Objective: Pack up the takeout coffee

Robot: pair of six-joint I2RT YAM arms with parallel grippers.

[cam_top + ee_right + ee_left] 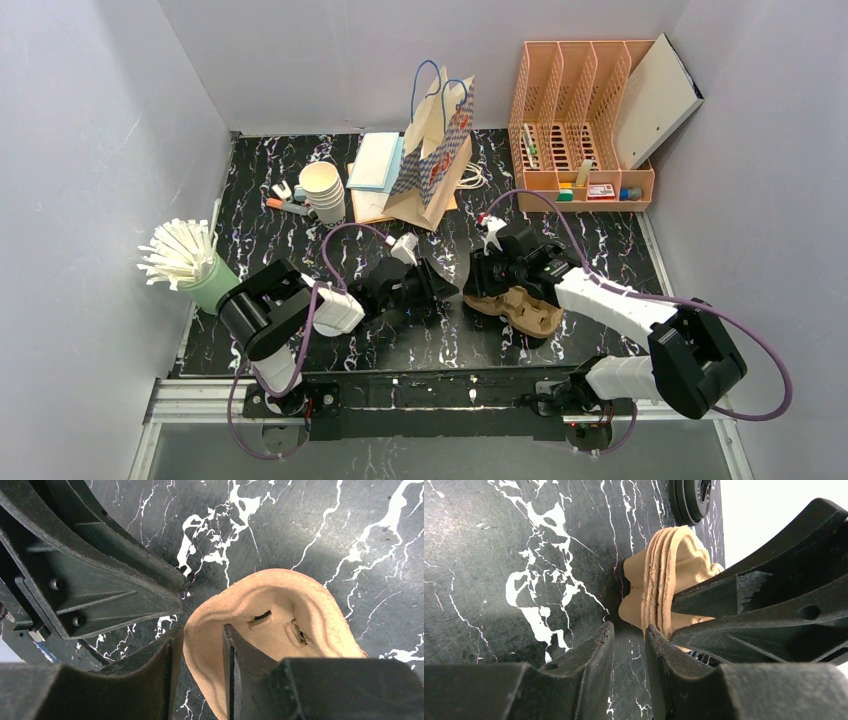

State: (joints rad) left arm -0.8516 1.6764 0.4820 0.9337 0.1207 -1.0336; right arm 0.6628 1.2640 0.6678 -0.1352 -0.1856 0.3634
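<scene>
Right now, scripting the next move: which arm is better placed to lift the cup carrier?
Right: right pincer straddles the carrier rim, one finger inside a pocket; left pincer sits beside it.

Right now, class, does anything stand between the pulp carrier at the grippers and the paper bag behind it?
Nothing visible lies on the table between the pulp carrier and the paper bag. Only the right gripper, astride the carrier's rim, hangs over that stretch. The bag stands upright, so the carrier probably goes in from above.
</scene>
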